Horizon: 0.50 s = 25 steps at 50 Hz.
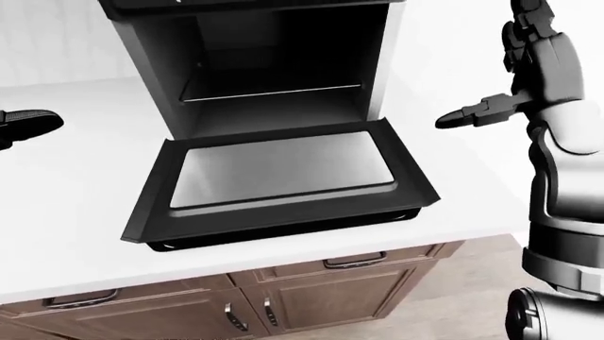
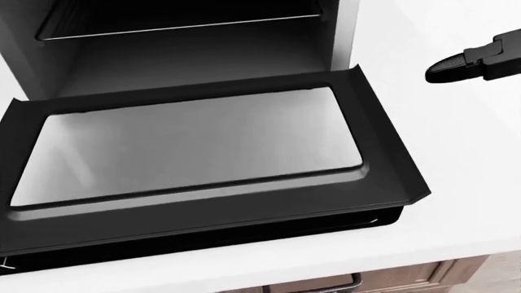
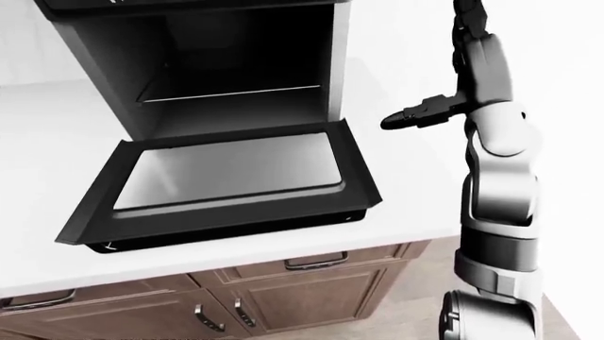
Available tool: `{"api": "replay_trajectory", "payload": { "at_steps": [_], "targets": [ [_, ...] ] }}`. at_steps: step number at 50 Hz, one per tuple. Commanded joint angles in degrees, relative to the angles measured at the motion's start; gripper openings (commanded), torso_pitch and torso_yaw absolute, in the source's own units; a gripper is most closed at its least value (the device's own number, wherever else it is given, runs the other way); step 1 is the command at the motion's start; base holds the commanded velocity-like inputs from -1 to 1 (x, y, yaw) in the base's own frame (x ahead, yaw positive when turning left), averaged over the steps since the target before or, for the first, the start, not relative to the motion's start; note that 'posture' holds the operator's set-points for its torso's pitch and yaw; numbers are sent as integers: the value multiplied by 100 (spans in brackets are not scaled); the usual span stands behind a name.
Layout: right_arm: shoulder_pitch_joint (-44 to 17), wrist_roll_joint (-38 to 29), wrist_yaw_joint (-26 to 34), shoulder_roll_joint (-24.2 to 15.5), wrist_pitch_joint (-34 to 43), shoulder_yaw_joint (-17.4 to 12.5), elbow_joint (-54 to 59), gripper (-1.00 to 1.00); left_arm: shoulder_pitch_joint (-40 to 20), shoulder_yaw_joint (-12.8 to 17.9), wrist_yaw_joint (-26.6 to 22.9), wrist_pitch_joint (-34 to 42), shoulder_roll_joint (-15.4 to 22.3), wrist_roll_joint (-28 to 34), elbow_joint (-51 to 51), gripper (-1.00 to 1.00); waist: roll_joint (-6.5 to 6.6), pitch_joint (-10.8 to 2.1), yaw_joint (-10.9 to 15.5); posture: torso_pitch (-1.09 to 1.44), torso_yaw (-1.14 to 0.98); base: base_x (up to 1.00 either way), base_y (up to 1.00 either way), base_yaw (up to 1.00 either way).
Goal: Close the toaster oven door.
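The toaster oven [image 1: 274,64] stands on the white counter, its cavity dark with a wire rack [image 1: 274,93] across it. Its black door [image 1: 283,177], with a grey glass pane, lies folded down flat over the counter, and it fills the head view [image 2: 203,146]. My right hand [image 1: 455,119] hovers to the right of the door at about hinge height, fingers stretched out toward the oven, open and apart from it; the head view shows this right hand [image 2: 456,66] too. My left hand [image 1: 23,126] pokes in at the left edge as a dark rounded shape, well clear of the door.
The white counter [image 1: 76,198] runs left and right of the oven. Below its edge are brown wooden drawers and cabinet doors with dark handles [image 1: 354,261]. Wood floor [image 1: 472,297] shows at lower right beside my right arm.
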Motion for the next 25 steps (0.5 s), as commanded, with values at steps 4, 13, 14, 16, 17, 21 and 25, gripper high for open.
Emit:
{"api": "replay_trajectory", "payload": {
  "at_steps": [4,13,14,16,17,21,25],
  "targets": [
    [-128,-48,-24,-64,-265,-70,-119,100,-122,99,9,-171,149,17,-130,100,12,-136,-2,0,0,0,0,0],
    [29,-75,40,11,-332,-80,-173,100,-134,105,19,-144,162,0,-151,100,11,-144,2,0,0,0,0,0],
    [55,-81,42,20,-350,-83,-172,100,-130,108,21,-140,161,-7,-159,100,11,-145,2,0,0,0,0,0],
    [94,-96,48,32,-372,-85,-174,100,-125,114,21,-139,166,-10,-160,100,12,-145,4,0,0,0,0,0],
    [114,-100,45,44,-381,-89,-168,100,-126,115,22,-133,169,-16,-164,100,12,-145,5,0,0,0,0,0],
    [85,-102,54,51,-360,-80,-161,100,-149,115,27,-123,194,-30,-153,100,12,-153,6,0,0,0,0,0],
    [123,-129,49,83,-418,-64,-130,100,-155,126,33,-116,215,-57,-144,100,15,-155,7,0,0,0,0,0]
  ]
}}
